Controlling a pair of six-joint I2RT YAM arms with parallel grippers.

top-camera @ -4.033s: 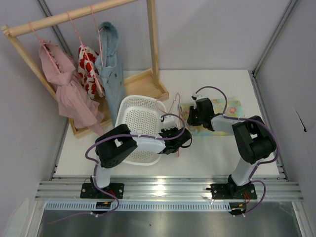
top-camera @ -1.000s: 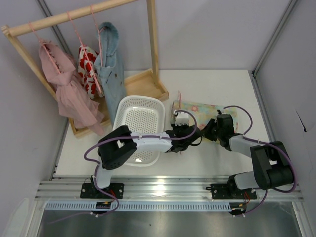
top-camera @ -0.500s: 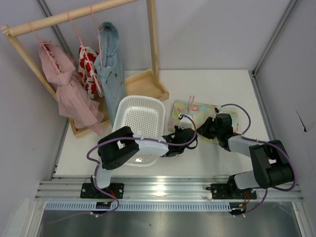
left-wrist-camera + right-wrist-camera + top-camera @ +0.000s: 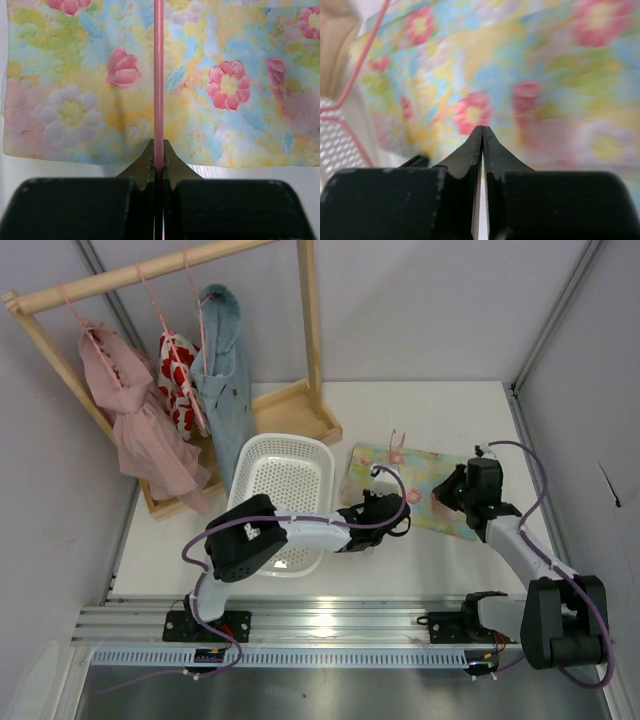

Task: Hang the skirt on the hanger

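The skirt (image 4: 425, 480) lies spread flat on the white table, right of the basket. The pink hanger's hook (image 4: 397, 440) sticks out past the skirt's far edge. My left gripper (image 4: 393, 522) is at the skirt's near edge, shut on the hanger. In the left wrist view the hanger wire (image 4: 158, 75) runs straight over the skirt (image 4: 230, 100) from my gripper (image 4: 158, 167). My right gripper (image 4: 450, 492) is shut and hovers over the skirt's right part. In the right wrist view the gripper (image 4: 483, 131) holds nothing, with the blurred skirt (image 4: 550, 75) beyond and the hanger wire (image 4: 365, 65) at left.
A white perforated basket (image 4: 285, 500) stands left of the skirt, under my left arm. A wooden rack (image 4: 150, 270) at the back left carries a pink garment (image 4: 135, 410), a red-and-white one (image 4: 178, 370) and a denim one (image 4: 225, 370). Its base tray (image 4: 300, 415) lies near the skirt.
The skirt has shifted a little to the left. My right gripper has moved right and back. The left gripper still holds the hanger, shifted slightly right.
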